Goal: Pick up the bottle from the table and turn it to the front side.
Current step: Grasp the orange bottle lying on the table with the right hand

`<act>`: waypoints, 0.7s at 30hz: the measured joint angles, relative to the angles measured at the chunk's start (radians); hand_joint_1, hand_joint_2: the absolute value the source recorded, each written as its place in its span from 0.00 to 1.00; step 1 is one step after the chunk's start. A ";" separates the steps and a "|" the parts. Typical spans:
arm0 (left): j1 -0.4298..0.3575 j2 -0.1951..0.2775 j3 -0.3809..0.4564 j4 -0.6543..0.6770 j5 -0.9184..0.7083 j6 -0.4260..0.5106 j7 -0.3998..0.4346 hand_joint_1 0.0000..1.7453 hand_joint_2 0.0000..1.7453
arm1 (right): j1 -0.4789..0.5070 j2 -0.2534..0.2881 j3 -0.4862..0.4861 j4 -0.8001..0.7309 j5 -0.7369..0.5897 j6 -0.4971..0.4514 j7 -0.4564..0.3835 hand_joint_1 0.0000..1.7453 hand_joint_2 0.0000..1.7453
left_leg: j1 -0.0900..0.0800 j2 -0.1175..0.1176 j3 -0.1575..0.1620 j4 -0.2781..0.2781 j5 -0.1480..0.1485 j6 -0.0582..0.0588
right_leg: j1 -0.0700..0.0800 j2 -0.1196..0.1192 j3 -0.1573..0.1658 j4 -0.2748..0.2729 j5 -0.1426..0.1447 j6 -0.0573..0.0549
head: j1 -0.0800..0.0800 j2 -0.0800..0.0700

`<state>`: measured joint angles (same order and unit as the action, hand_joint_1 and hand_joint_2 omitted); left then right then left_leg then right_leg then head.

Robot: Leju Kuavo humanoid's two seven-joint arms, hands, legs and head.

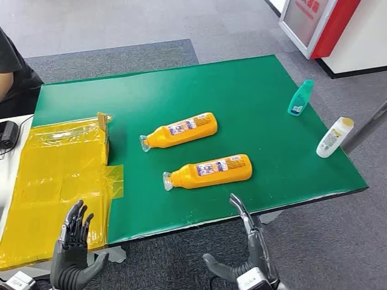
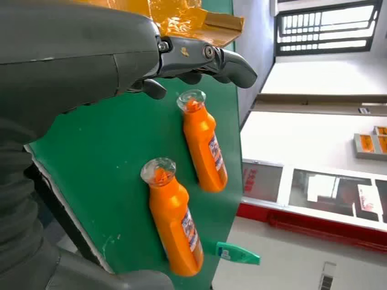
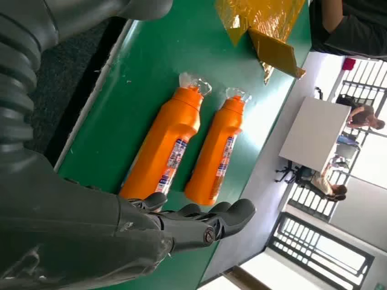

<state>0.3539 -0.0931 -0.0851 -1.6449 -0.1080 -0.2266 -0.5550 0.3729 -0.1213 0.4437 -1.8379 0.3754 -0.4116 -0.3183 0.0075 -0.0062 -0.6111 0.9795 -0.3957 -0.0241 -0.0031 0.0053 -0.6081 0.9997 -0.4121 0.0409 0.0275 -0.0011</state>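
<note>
Two orange bottles lie on their sides on the green table (image 1: 256,90), clear caps pointing left, labels up. The near bottle (image 1: 210,171) (image 2: 173,223) (image 3: 162,148) lies just beyond my right hand (image 1: 248,244), which hovers open at the table's front edge, fingers (image 3: 205,220) stretched toward it and holding nothing. The far bottle (image 1: 180,130) (image 2: 205,151) (image 3: 214,154) lies parallel behind it. My left hand (image 1: 73,248) is open over the yellow plastic at the front left, fingers (image 2: 205,60) extended, apart from both bottles.
Yellow plastic sheeting (image 1: 54,175) with a cardboard flap covers the table's left part. A teal bottle (image 1: 301,97) (image 2: 237,254) and a white bottle (image 1: 334,137) lie near the right edge. A person in black (image 1: 14,72) sits at the far left. A red-and-white stand (image 1: 319,24) is beyond.
</note>
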 joint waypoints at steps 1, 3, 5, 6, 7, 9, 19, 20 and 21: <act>0.000 0.000 0.000 0.000 0.000 0.000 0.000 0.00 1.00 | 0.000 0.000 0.000 0.000 0.000 0.000 0.000 0.00 1.00 | 0.000 0.000 0.000 0.000 0.000 0.000 | 0.000 0.000 0.000 0.000 0.000 0.000 | 0.000 0.000; 0.000 0.000 0.000 0.000 0.000 0.000 0.000 0.00 1.00 | 0.001 0.000 0.000 0.000 0.000 0.000 0.000 0.00 1.00 | 0.000 0.000 0.000 0.000 0.000 0.000 | 0.000 0.000 0.000 0.000 0.000 0.000 | 0.000 0.000; 0.000 0.000 0.000 0.000 0.000 0.000 0.000 0.00 1.00 | 0.001 0.000 0.000 0.000 0.000 0.000 -0.001 0.00 1.00 | 0.000 0.000 0.000 0.000 0.000 0.000 | 0.000 0.000 0.000 0.000 0.000 0.000 | 0.000 0.000; 0.000 0.000 0.000 0.000 0.000 0.000 0.000 0.00 1.00 | 0.001 0.000 0.000 0.000 0.000 0.000 -0.001 0.00 1.00 | 0.000 0.000 0.000 0.000 0.000 0.000 | 0.000 0.000 0.000 0.000 0.000 0.000 | 0.000 0.000; 0.000 0.000 0.000 0.000 0.000 0.000 0.000 0.00 1.00 | 0.001 0.000 0.000 0.000 0.001 -0.001 0.000 0.00 1.00 | 0.000 0.000 0.000 0.000 0.000 0.000 | 0.000 0.000 0.000 0.000 0.000 0.000 | 0.000 0.000; 0.000 0.000 0.000 0.000 0.000 0.001 0.000 0.00 1.00 | 0.001 0.000 0.000 0.000 0.015 -0.007 0.003 0.00 1.00 | 0.000 0.000 0.000 0.000 0.000 0.000 | 0.000 0.000 0.000 0.000 0.000 0.000 | 0.000 0.000; -0.003 0.006 0.001 0.000 -0.064 0.040 0.020 0.00 1.00 | -0.040 -0.017 -0.018 -0.033 0.359 0.016 0.206 0.00 1.00 | 0.000 0.000 0.000 0.000 0.000 0.000 | 0.000 0.000 0.000 0.000 0.000 0.000 | 0.000 0.000; -0.005 0.008 0.003 0.000 -0.072 0.040 0.022 0.00 1.00 | -0.052 -0.020 -0.025 -0.036 0.381 0.039 0.222 0.00 1.00 | 0.000 0.000 0.000 0.000 0.000 0.000 | 0.000 0.000 0.000 0.000 0.001 0.000 | 0.000 0.000; -0.007 0.009 0.004 0.000 -0.079 0.039 0.024 0.00 1.00 | -0.067 -0.023 -0.033 -0.038 0.401 0.064 0.236 0.00 1.00 | 0.000 0.000 0.000 0.000 0.001 0.000 | 0.000 0.000 0.000 0.000 0.001 0.000 | 0.000 0.000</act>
<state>0.3467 -0.0843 -0.0813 -1.6449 -0.1867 -0.1874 -0.5311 0.3063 -0.1445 0.4109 -1.8763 0.7768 -0.3476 -0.0827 0.0074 -0.0062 -0.6111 0.9795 -0.3951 -0.0238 -0.0031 0.0053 -0.6077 0.9997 -0.4112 0.0412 0.0276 -0.0011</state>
